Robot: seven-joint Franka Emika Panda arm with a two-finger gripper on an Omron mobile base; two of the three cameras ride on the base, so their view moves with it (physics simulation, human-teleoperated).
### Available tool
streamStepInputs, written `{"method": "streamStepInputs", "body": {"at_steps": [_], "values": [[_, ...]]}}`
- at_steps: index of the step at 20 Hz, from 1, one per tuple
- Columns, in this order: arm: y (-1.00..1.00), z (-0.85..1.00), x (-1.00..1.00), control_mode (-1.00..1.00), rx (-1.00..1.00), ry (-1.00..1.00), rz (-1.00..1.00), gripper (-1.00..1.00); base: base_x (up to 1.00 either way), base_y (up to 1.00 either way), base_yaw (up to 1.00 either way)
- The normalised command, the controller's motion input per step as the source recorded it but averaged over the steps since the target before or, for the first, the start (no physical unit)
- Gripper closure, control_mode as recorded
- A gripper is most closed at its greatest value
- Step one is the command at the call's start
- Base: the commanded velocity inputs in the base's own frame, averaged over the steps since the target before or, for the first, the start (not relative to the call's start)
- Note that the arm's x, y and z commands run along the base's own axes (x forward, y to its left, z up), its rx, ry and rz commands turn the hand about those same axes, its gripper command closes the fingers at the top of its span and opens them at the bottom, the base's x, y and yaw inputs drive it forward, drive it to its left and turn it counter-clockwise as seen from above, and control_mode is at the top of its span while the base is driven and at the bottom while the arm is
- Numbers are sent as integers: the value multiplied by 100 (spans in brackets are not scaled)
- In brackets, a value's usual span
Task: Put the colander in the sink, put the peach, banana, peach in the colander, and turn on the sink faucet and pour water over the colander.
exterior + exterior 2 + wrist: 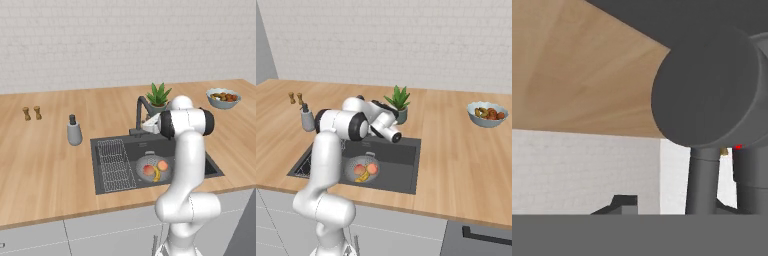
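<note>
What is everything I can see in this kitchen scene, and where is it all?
Sink: one, dark grey, recessed in the wooden counter.
Wire rack: one, in the sink's left part.
Colander: one, silvery, in the sink.
Peaches: two, orange-red, in the colander.
Banana: one, yellow, in the colander.
Sink faucet: one, dark grey, behind the sink.
Soap dispenser: one, grey, left of the sink.
Shakers: two, brown, far left.
Plant: one, green, behind the faucet.
Fruit bowl: one, blue-grey, far right.
Robot arm: one, white; gripper at the faucet, hidden.

Wooden counter (45, 160): soap dispenser (74, 131), shakers (31, 113), plant (158, 97), fruit bowl (223, 98).
</note>
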Motion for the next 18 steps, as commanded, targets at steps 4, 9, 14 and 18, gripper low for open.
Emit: {"method": "streamStepInputs", "body": {"at_steps": [4, 9, 14, 18], "values": [[-31, -1, 9, -100, 0, 0, -22, 100, 0, 0, 0], [-89, 0, 1, -100, 1, 0, -19, 100, 0, 0, 0], [-100, -11, 0, -100, 12, 0, -3, 100, 0, 0, 0], [-100, -33, 0, -100, 17, 3, 0, 100, 0, 0, 0]]}}
